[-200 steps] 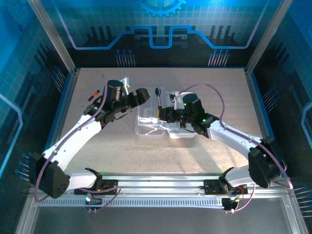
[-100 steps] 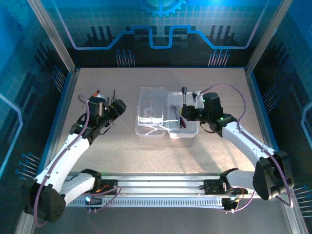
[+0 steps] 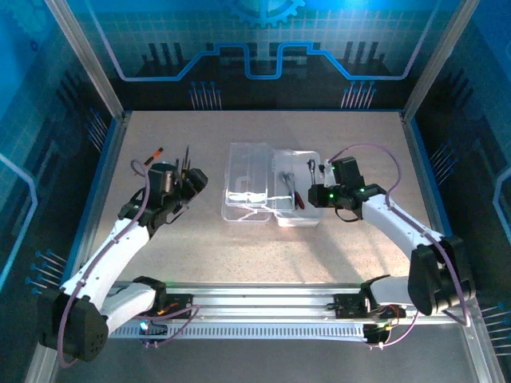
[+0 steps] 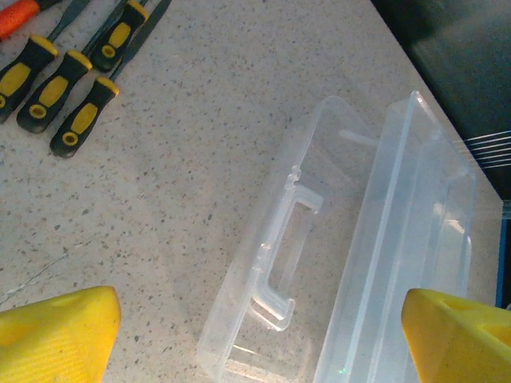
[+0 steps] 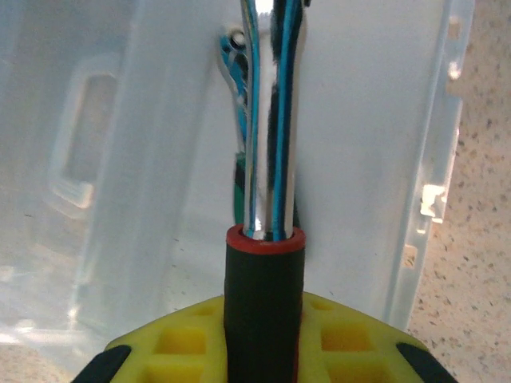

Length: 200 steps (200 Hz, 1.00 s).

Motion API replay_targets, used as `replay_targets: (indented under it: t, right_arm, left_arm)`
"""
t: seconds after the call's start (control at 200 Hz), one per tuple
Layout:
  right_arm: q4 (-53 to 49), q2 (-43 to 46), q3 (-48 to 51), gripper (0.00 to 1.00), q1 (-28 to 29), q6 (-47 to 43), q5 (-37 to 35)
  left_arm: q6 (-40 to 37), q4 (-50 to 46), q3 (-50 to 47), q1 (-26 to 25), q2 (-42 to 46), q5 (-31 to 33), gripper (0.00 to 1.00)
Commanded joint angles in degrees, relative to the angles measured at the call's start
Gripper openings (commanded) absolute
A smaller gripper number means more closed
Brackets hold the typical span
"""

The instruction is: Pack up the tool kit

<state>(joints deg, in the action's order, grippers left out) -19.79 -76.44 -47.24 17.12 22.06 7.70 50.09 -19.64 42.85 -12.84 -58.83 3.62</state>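
The clear plastic case lies open mid-table, lid with moulded handle on the left, tray on the right. My right gripper is shut on a chrome tool with a black, red-rimmed handle, its shaft pointing over the tray. Small red-handled tools lie in the tray. My left gripper hangs open with nothing in it, left of the case. Black-and-yellow-handled screwdrivers and an orange-handled one lie on the table beyond it.
Blue enclosure walls and metal posts ring the speckled table. A rail with both arm bases runs along the near edge. Open table lies in front of the case.
The left arm drew back from the case to the table's left side. The right gripper tipped the tool from upright down over the tray.
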Motion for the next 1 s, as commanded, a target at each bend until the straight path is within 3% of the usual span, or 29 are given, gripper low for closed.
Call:
replay_targets:
  t: [0.0,0.505,0.996]
  right_arm:
    - [-0.77,-1.76,-2.53,0.18,0.36,-2.28,-1.53]
    - [-2.97,-15.12,-11.63,0.17,1.50,-3.83,-3.41]
    - [-0.30,-22.98,-12.64,0.16,2.04,0.18,-1.77]
  left_arm:
    - [1.31,1.23,-1.42,0.53,-0.13,-0.83,0.92]
    - [0.04,1.35,-5.81,1.01,2.33,-0.27,0.93]
    - [0.39,1.66,-9.07,2.63,6.59,1.37,0.95]
